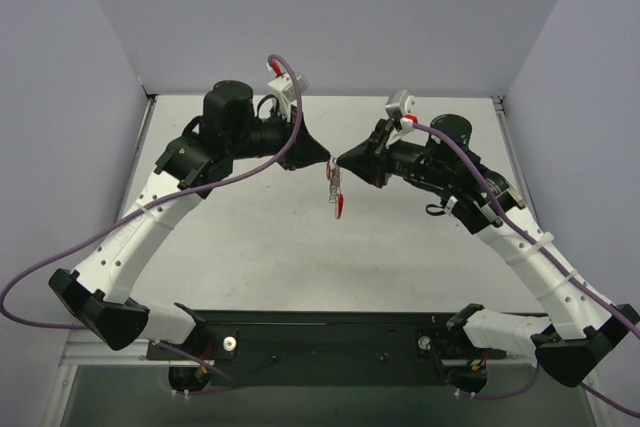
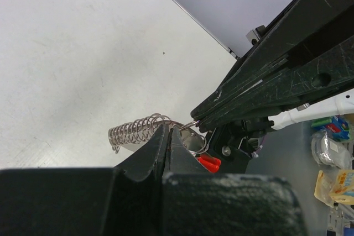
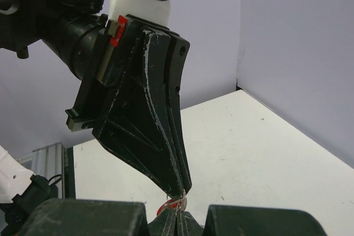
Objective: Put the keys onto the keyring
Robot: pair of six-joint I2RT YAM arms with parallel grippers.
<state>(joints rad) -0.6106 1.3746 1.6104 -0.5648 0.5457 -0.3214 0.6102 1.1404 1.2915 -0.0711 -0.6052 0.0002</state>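
Silver wire loops, bunched like a coil, make up the visible part of the keyring (image 2: 135, 131), which is held off the surface (image 1: 250, 247) where the two arms meet tip to tip. The left gripper (image 1: 327, 158) is clenched on it, and in the left wrist view the coil projects toward 9 o'clock from the pinch. The right gripper (image 1: 341, 160) is likewise clamped, its tips nipped on a thin wire loop (image 2: 194, 132) at 2 to 3 o'clock of the left pinch. The red-tagged key (image 2: 209, 162) hangs at 4 o'clock below that. Whether the loop belongs to the key or to the keyring cannot be told. In the top view the whole cluster dangles at 6 o'clock of the joined tips, with the red lowest.

Both pieces are judged light, hard and slippery, being thin metal that is likely to swivel or slide between flat pads. The coil is expected to be springy and to flex aside when pushed. The key is best gripped by its tag, so that its hole is kept free. The keyring is best gripped close to its open end, where little wire is left to bend.
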